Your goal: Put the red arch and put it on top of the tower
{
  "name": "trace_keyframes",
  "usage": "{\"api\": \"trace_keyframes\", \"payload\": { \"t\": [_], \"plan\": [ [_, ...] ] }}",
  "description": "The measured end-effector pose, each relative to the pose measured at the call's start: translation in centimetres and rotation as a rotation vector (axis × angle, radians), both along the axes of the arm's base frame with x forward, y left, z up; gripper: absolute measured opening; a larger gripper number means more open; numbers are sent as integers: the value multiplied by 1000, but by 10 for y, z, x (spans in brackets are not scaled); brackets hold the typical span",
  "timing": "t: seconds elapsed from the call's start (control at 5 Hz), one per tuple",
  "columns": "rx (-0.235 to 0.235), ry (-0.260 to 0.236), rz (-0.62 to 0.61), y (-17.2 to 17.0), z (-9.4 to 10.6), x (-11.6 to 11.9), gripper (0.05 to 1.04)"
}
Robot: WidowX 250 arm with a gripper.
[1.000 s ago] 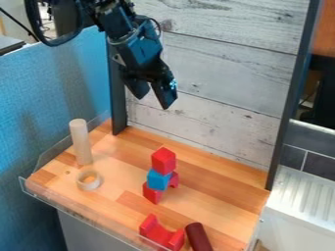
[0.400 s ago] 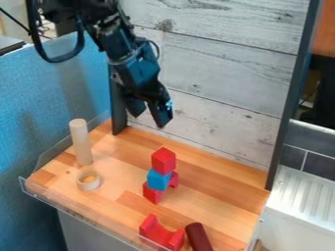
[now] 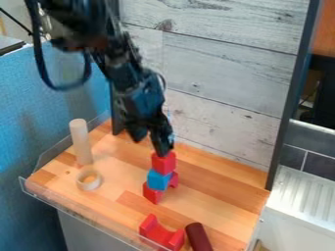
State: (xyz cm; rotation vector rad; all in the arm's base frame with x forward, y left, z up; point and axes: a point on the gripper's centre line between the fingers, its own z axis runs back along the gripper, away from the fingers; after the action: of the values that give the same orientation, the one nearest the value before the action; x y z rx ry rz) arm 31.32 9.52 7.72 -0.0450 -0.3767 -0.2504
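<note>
Background: pale wood-plank panel behind a wooden work surface; blue divider on the view's left.
Gripper, change: lower than in the 2 earlier frames and closer to the tower; 1 fingertip now overlaps the top edge of the red cube in view. Contact cannot be told.
Gripper, state: open, the 2 fingers spread apart, nothing between them.
Blocks, change: none seen; all items lie as in the earlier frames.
Red arch, quantity: 1 loose unit.
Tower, quantity: 1 stack; 1 red cube on 1 blue cube, over a red base that shows at 2 sides of the blue cube. Whether the base is 1 piece or 2 cannot be told.
Dark red cylinder, quantity: 1.
Pale cylinder, quantity: 1, upright.
Ring, quantity: 1, flat, hole up, near the pale cylinder's foot.
Red arch, location: front edge of the surface, just beside the dark red cylinder.
Red arch, orientation: notch up, 2 raised ends.
Red arch, long axis: from upper left to lower right in view.
</note>
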Motion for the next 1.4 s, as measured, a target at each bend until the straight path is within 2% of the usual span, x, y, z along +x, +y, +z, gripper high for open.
{"api": "trace_keyframes", "payload": {
  "t": [0.4,0.6,0.8,1.2,1.4],
  "plan": [
    [12,-58,11,-9,-34,-17,1001],
    [34,-70,-14,-7,-47,-25,1001],
    [34,-62,-20,-5,-59,-35,1001],
    [44,55,-36,-1,-85,-49,1001],
    [52,73,-23,-1,-92,-46,1001]
  ]
}}
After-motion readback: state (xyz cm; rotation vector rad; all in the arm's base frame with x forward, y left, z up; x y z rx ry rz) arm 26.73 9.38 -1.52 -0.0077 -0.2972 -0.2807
